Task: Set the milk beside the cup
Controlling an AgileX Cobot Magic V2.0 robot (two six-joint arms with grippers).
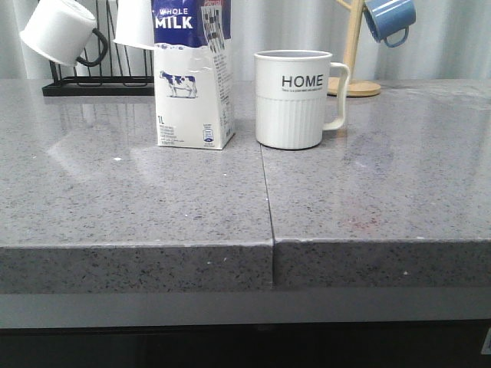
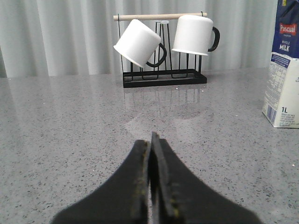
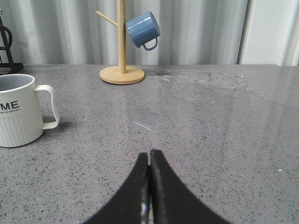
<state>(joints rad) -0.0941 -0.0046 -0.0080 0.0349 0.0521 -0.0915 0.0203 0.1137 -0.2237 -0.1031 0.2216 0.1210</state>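
The milk (image 1: 193, 77), a tall white carton with a dark blue top and a cow drawing, stands upright on the grey counter just left of the cup (image 1: 295, 100), a small gap between them. The cup is a large white mug with "HOME" lettering, a ribbed lower half and its handle turned right. The left wrist view catches the milk (image 2: 282, 70) at its edge, and the right wrist view catches the cup (image 3: 21, 112) at its edge. My left gripper (image 2: 151, 138) and right gripper (image 3: 149, 154) are both shut, hold nothing, and hover well above bare counter, away from both objects. Neither gripper appears in the front view.
A black rack (image 1: 92, 77) with two white mugs (image 2: 140, 43) with black handles stands at the back left. A wooden mug tree (image 1: 353, 54) holding a blue mug (image 1: 390, 19) stands at the back right. A seam (image 1: 267, 192) runs through the counter's middle toward its front edge.
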